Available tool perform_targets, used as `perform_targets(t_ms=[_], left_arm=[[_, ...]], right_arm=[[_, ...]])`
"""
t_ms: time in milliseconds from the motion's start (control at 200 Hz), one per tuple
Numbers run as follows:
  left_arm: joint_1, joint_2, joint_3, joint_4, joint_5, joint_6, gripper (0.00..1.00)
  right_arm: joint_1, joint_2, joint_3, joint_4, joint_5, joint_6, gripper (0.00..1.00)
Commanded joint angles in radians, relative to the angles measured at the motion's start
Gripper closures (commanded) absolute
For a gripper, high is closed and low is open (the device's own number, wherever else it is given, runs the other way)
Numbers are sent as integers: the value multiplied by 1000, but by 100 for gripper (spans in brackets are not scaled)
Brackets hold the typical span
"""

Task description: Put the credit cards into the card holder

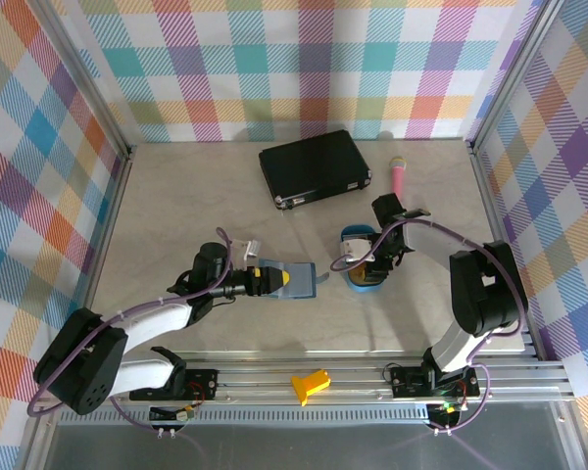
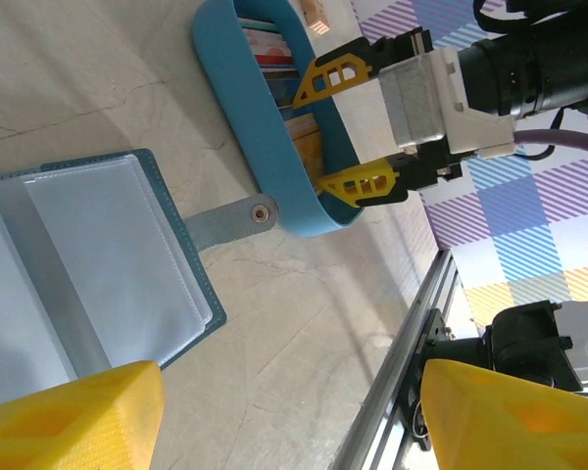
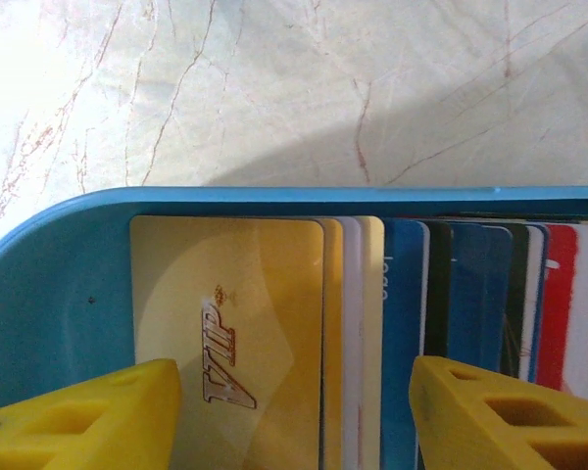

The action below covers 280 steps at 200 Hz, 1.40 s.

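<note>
**Cards packed in tray; card holder lies open**

At centre right of the top view, much of the blue oval tray [image 1: 361, 286] is hidden beneath the right gripper [image 1: 370, 266]. In the right wrist view the credit cards [image 3: 451, 294] are seen overlapped in a row inside the tray. Their lower ends are cut off by the bottom edge and covered by the yellow fingers [image 3: 78, 421].

About ten card edges are counted, in gold, white, blue, black and red; an exact number cannot be settled. "VIP" is read on the front gold card [image 3: 225, 313]. White lettering on a blue card is too covered to read.

The right gripper's fingers are held apart over the cards, with nothing clamped.

One card holder [image 2: 108, 264] is laid open at the lower left of the left wrist view, cut by the left edge. Its clasp tab [image 2: 230, 220] ends just beside the tray.

The left gripper [image 2: 294, 421] is spread wide and holds nothing.

One black case [image 1: 316, 168] is seen at upper centre of the top view.
</note>
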State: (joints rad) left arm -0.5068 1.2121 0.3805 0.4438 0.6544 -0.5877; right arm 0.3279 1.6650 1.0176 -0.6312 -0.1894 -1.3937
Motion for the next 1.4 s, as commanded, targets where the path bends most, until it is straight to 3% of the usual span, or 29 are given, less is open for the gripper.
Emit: perform_targets(t_ms=[0,320,635,1010,1340,1395], left_arm=[[5,-40,39,-75,5,-7,26],[-2,-83,43,-117,-9,-32,11],[-2,-93,45,-120,-16,-23,11],[-3,-92,43,-124,-16,-16,12],[-2,-105,37,-123,-28,-15,13],[-2,-103,37,-122,-27,-15,13]], right_arm=[[5,27,25,-48,-13,-21,36],[6,51,-15,29,24,-36,42],[6,27,-84,169,69,-36,68],[6,-2,-73,161,73,-10,93],[6,-95,-50,77,46,21,100],[7,-105,-40,47,36,34,87]])
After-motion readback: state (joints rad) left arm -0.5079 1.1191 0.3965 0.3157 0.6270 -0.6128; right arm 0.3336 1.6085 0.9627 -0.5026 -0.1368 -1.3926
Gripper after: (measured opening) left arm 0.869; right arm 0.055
